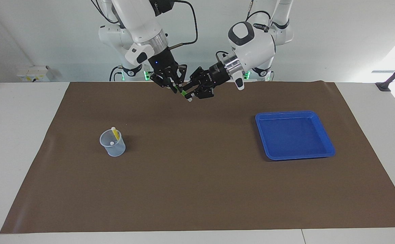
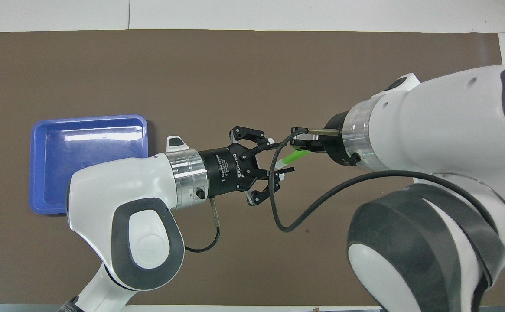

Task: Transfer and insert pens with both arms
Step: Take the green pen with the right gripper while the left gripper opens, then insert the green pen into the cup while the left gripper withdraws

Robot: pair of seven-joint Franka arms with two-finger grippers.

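green pen [image 1: 183, 92]: hanging in the air over the middle of the mat, slanting down, pale tip lowest
right gripper [image 1: 174, 86]: pinching the pen's upper end, fingers closed on it
left gripper [image 1: 191, 92]: sitting right beside the tip, jaws looking parted, probably letting go
cup [image 1: 113, 143]: toward the right arm's end, already holding the yellow pen [image 1: 116, 133]
blue tray [image 1: 294, 135]: well apart, blocking nothing
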